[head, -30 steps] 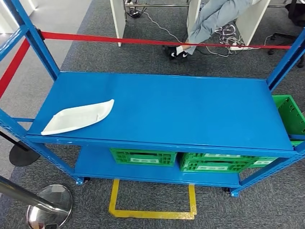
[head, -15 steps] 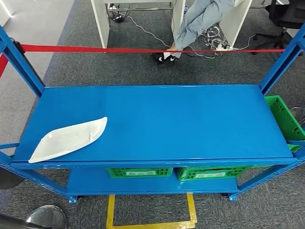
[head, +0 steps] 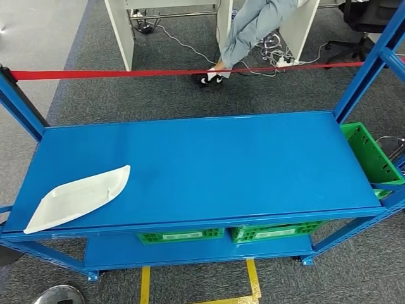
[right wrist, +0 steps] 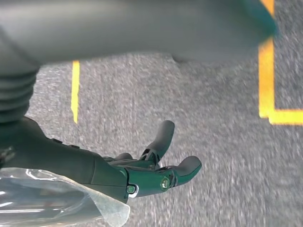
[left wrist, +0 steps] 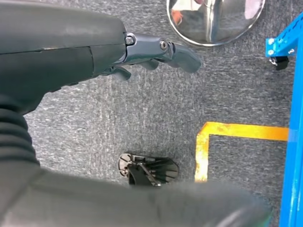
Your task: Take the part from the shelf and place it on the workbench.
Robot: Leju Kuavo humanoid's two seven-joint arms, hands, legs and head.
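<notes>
The white part lies flat on the blue shelf top, at its left front corner. Green crates underneath are mostly hidden by the shelf edge. Left robot hand hangs over carpet, fingers loosely apart, holding nothing. Right robot hand likewise, fingers spread and empty.

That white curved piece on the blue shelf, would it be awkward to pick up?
Probably light: the white part looks like a thin moulded shell. It lies flat and low on the blue shelf, so it seems unlikely to roll or tip. Its smooth surface on the painted shelf suggests it may slide if pushed before it lifts.
</notes>
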